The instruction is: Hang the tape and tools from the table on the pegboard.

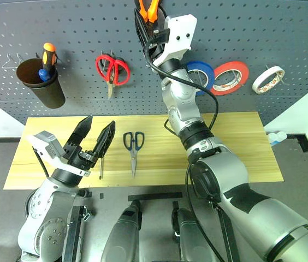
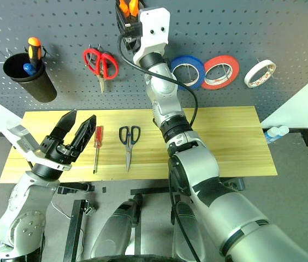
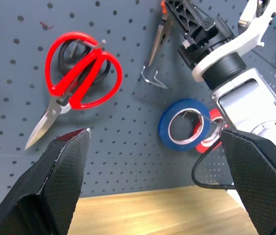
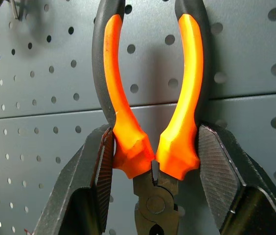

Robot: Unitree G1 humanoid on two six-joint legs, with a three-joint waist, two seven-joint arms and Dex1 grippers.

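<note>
While gripped, pliers (image 4: 150, 127) handles up

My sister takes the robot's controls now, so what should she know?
Right gripper: jaws shut on the orange-and-black handled pliers, raised against the dark grey perforated pegboard, not yet hung.
Left gripper: jaws open, empty, above the light yellow wood-grain table.
Done: the whitish translucent tape roll hangs on the pegboard.
Left: hook the pliers, then hang the slim red-handled screwdriver and the dark-handled scissors, both lying on the table.
</note>
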